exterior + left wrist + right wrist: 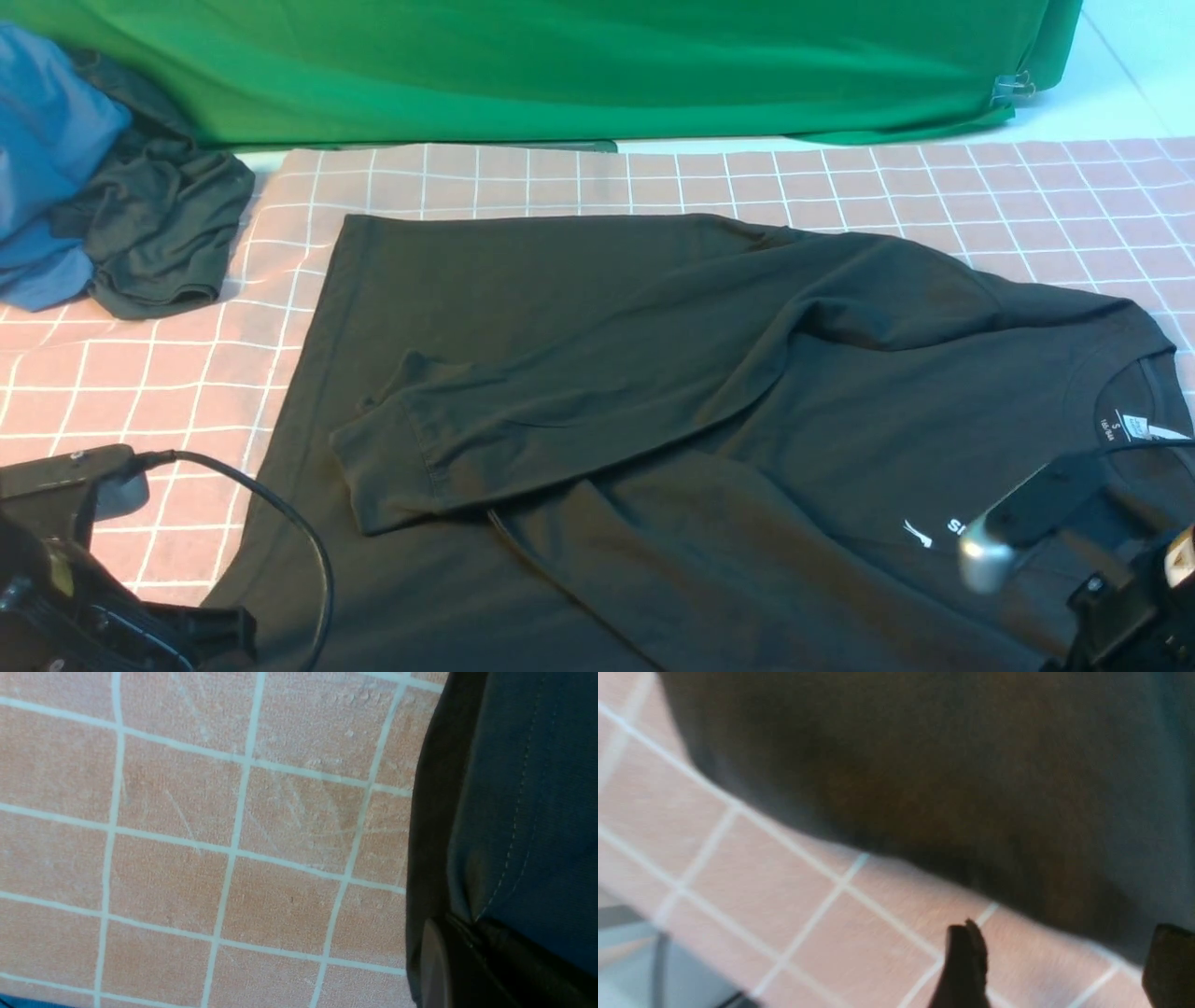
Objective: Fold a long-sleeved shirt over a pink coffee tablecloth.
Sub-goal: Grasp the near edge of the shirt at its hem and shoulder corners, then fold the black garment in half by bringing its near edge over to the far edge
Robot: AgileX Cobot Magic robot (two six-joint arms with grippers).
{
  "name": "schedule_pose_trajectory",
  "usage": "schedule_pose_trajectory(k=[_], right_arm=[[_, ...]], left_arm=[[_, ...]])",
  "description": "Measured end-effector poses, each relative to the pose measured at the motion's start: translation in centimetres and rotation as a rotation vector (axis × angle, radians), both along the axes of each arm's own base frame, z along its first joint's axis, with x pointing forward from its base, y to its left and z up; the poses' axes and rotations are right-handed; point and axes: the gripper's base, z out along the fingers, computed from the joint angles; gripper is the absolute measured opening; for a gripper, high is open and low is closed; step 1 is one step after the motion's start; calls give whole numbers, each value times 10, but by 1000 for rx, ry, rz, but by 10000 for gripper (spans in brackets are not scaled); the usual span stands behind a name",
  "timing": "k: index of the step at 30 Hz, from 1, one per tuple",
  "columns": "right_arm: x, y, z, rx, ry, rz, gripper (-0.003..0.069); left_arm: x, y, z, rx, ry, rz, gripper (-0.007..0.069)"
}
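Note:
The long-sleeved shirt (653,373) lies flat on the pink coffee tablecloth (140,392), hem to the left and neck with its white label (1134,427) to the right. One sleeve is folded across the body, its cuff (392,467) near the middle left. Part of the white chest print (920,534) shows beside the right arm. In the left wrist view my left gripper (467,933) is shut on the shirt's hem (504,812), the fabric bunched against one finger (434,956). My right gripper (1064,956) is open over bare pink cloth (738,849), just short of the shirt's edge (924,788).
A blue garment (47,159) and a dark grey-green garment (159,233) are heaped at the far left. A plain green cloth (560,65) hangs along the back, held by a clip (1013,89). The tablecloth's edge with grey floor (626,942) beyond shows in the right wrist view.

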Motion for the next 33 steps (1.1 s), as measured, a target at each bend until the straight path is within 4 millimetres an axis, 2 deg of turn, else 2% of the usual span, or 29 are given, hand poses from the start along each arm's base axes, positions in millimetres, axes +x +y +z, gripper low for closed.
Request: schedule_pose_trajectory(k=[6,12,16,19,20,21,22,23,24,28,33], right_arm=[[6,5,-13,-34,-44,42,540],[8,4,-25,-72,21,72,539],[10,5,-26,-81,26,89,531],[11,4,-26,-84,17,95,470],[11,4,-26,-89,11,100,424],[12,4,-26,-91,1,105,281],[12,4,-26,-90,2,105,226],[12,4,-27,-89,6,106,126],[12,5,-26,-88,7,106,97],[16,7,-20,-91,32,101,70],[26,12,11,-81,20,102,70]], left_arm=[[0,0,0,-1,-4,0,29],[0,0,0,-5,-5,4,29],[1,-2,0,-28,-11,13,29],[2,-4,0,-42,-18,19,29],[2,-4,0,-50,-21,23,29],[3,-5,0,-60,-32,30,29],[3,-5,1,-65,-37,35,29],[4,-6,1,-74,-43,42,29],[4,-7,1,-80,-44,45,29],[6,-9,5,-100,-53,55,29],[20,-12,33,-126,-137,54,29]])
